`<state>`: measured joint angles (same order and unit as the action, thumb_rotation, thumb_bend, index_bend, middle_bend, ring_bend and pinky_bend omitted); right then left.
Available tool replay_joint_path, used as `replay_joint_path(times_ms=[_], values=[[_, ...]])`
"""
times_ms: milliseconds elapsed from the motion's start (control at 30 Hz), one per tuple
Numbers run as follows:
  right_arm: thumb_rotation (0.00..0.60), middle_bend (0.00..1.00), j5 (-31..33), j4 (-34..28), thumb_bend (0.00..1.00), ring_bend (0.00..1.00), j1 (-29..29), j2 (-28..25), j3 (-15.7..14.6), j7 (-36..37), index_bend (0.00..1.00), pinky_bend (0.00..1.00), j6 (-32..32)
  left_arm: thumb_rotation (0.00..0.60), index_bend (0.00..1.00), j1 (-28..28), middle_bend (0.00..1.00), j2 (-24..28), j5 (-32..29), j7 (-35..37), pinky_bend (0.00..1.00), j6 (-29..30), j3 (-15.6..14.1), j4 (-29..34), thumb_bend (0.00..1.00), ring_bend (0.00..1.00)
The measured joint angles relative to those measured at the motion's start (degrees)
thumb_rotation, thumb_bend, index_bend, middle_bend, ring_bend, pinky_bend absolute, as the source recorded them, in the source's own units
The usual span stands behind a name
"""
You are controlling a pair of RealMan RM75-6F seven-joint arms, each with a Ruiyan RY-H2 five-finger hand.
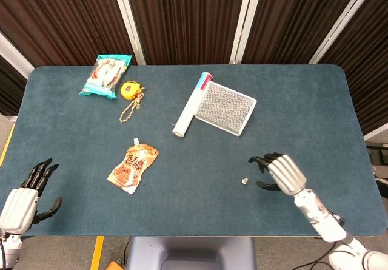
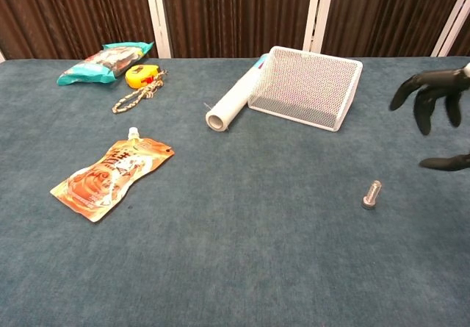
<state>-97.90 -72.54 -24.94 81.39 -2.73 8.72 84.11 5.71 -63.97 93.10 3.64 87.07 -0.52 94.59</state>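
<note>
Start at the far left: your left hand (image 1: 24, 194) sits in the lower left corner of the head view, over the near left corner of the tabletop (image 1: 73, 142), fingers spread and holding nothing. The chest view does not show it at all. It is well apart from everything that matters here.

Moving toward the centre, the orange pouch (image 2: 110, 177), the white roll (image 2: 233, 103) and the wire basket (image 2: 308, 86) all lie clear of the work and touch neither hand.

The thing to mind is the small bolt (image 2: 371, 193), lying alone on the bare tabletop in the lower right part of the chest view; in the head view it shows as a pale speck (image 1: 245, 181) right of centre, low in the frame. Its long axis runs roughly up and down the chest picture, tilted slightly, with the broader head at the near end as far as can be told.

Your right hand (image 1: 280, 173) is released, fingers apart and empty, and stands just to the right of the bolt without touching it. In the chest view that hand (image 2: 439, 114) hangs above and to the right of the bolt, so the bolt lies down and to the left of the fingertips. The right hand is by far the nearer one.
</note>
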Motion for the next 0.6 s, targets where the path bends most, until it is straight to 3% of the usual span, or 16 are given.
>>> replay_joint_path(times_ms=[167, 267, 600], values=[[0.600, 0.29, 1.9, -4.4, 0.23, 0.15, 4.5, -2.8, 0.1, -9.4, 0.35, 0.14, 3.1, 0.600, 0.10, 0.0, 0.00, -0.1, 0.3, -0.5, 0.33, 0.0, -0.1, 0.1, 0.39, 0.02], [0.600, 0.19, 4.9, -5.3, 0.22, 0.05, 9.0, -3.7, 0.3, -14.7, 0.27, 0.05, 5.4, 0.600, 0.10, 0.0, 0.00, -0.3, 0.5, -1.3, 0.33, 0.1, -0.1, 0.2, 0.39, 0.02], [0.600, 0.10, 7.4, -2.9, 0.21, 0.00, 14.9, -4.5, 1.8, -13.0, 0.15, 0.02, 10.5, 0.600, 0.10, -0.3, 0.00, -0.5, 0.2, -3.2, 0.33, 0.5, -0.1, 0.6, 0.39, 0.02]])
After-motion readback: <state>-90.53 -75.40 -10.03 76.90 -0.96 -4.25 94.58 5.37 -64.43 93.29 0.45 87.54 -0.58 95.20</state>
